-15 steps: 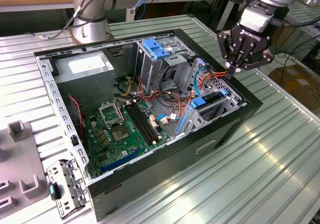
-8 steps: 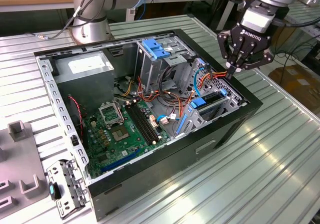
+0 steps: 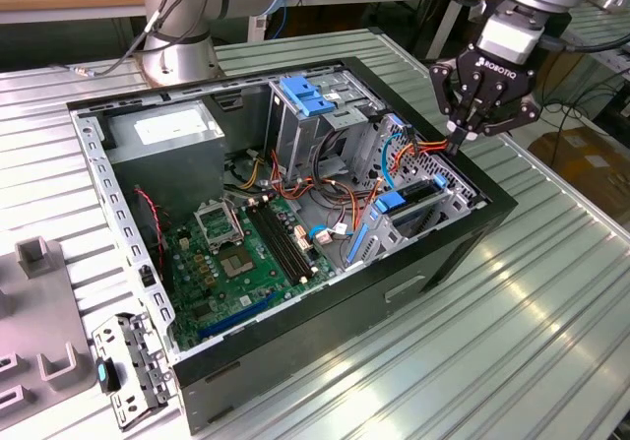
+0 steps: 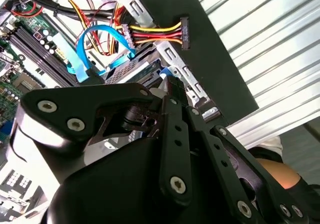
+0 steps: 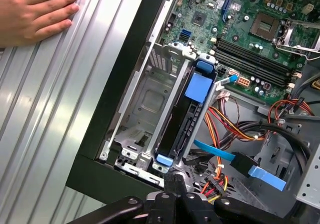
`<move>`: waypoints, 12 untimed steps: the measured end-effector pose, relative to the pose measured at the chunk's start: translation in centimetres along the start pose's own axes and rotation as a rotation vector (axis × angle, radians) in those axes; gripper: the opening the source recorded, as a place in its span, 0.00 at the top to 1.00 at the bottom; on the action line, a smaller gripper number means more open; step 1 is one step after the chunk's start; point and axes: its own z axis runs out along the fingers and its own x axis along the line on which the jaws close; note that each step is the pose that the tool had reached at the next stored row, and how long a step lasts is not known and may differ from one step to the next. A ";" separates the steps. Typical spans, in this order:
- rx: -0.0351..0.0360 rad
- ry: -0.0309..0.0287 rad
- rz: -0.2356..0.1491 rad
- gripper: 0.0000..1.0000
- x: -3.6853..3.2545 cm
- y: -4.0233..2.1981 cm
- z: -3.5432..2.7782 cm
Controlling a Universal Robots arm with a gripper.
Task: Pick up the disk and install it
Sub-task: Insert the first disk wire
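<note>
Pincer: my pincer [image 3: 459, 143] is hanging with its fingers pressed together and nothing between them, tips pointing down at the rim of the case [image 3: 325, 332] on the exterior view's right.
Contact: in the first wrist view my tips are sitting right at the near end of the disk [image 5: 182, 119]. I am not able to tell whether they are touching it or hovering just off it.
Disk: it is standing on edge inside the cage [image 5: 142, 96], in the slot beside an empty bay, with blue rail tabs showing at both ends. I am judging it seated, or nearly so.
Handling: I am reading it as stiff, dense for its bulk and fragile to knocks. Its smooth faces are likely slippery, so the narrow edges along the rails are the places to take hold of, not the flat sides.
Cables: the cables [image 5: 227, 129] are trailing just beside the cage, with the board [image 5: 250, 28] lying beyond them.
Person: a hand [image 5: 32, 8] is resting flat on the table [image 5: 45, 124], well apart from the cage.
</note>
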 end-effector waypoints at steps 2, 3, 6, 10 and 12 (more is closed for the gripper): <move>0.0002 0.0002 -0.006 0.89 -0.01 -0.63 -0.02; 0.0003 0.0003 -0.008 0.89 -0.01 -0.81 -0.03; 0.0010 0.0005 -0.020 0.89 -0.01 -1.71 -0.05; 0.0017 0.0011 -0.036 0.89 -0.01 -2.15 -0.06; 0.0027 0.0015 -0.055 0.89 -0.01 -2.19 -0.06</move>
